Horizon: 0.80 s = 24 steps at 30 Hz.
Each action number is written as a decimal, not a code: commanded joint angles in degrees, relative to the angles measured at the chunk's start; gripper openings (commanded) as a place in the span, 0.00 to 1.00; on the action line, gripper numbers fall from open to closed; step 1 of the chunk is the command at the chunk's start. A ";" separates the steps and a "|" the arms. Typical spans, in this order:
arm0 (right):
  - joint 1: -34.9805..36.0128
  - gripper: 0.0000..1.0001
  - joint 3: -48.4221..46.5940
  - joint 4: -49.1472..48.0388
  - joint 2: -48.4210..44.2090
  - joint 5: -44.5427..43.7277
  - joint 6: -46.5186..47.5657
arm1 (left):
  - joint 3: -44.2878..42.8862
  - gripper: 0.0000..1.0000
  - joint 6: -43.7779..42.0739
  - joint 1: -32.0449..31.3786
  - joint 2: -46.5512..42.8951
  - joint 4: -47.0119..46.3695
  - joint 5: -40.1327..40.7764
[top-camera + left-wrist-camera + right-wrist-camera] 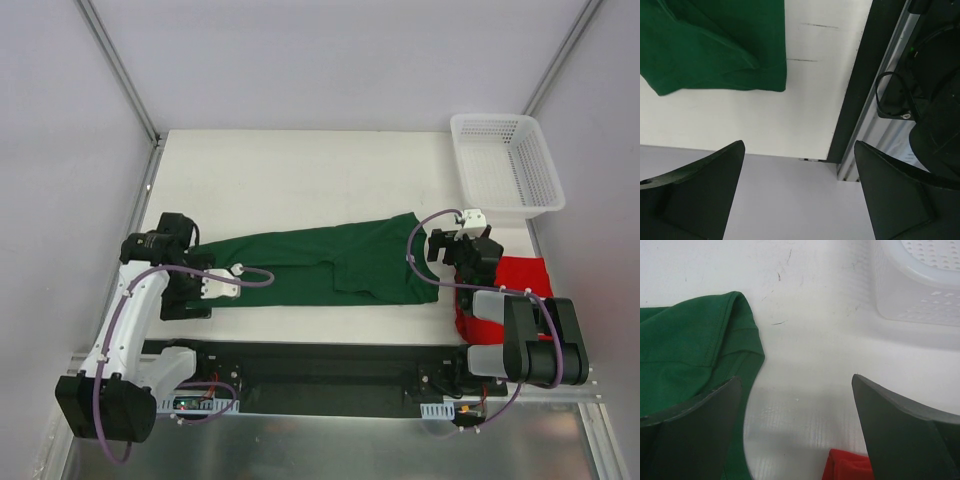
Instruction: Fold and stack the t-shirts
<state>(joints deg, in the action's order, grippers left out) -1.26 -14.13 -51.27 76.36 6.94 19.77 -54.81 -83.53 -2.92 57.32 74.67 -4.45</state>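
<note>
Two shirts: a green t-shirt [320, 265] lies as a long band across the near half of the counter [300, 180]. A red t-shirt [525, 275] sits at the right edge, partly hidden under the right arm.
Left claw [799, 150]: released, fingers spread wide with nothing between them. It is poised at the green shirt's left end, and in the wrist view the hem lies beyond the fingertips, not inside them.
Right claw [796, 380]: released and holding nothing, at the shirt's right end. The green edge runs just beside its left finger, and a corner of red shows below.
Basket [461, 160]: white, at the far right corner, apart from both shirts.
Step in hand: apparently mid-fold on the green shirt. It looks narrowed lengthwise already, with a crosswise fold yet to come.
Red shirt's state: too hidden to say whether it is folded.
Next move calls for: probably the left claw lowering to the cloth and pinching one end cleanly through all its layers. That end then goes over the other without dragging the band askew, before the shirts are stacked.
</note>
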 commanded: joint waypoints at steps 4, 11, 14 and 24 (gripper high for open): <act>0.03 0.96 -0.02 -3.58 -0.24 1.23 0.27 | 3.39 0.99 -10.96 0.11 2.26 -7.16 -3.46; 0.03 0.96 -0.02 -3.58 -0.24 1.23 0.18 | -4.48 0.99 12.00 -0.51 19.47 -16.40 -0.82; 0.03 0.96 -0.02 -3.49 -0.24 1.23 0.18 | -11.00 0.89 24.50 -0.86 26.96 -16.31 -2.31; 0.03 0.96 -0.02 -3.58 -0.24 1.32 0.27 | -7.34 0.78 41.51 -2.62 25.40 -19.57 -1.70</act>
<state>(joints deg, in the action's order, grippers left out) -1.26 -14.13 -51.27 76.36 6.94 19.77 -65.04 -50.65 -4.95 86.30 54.17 -5.61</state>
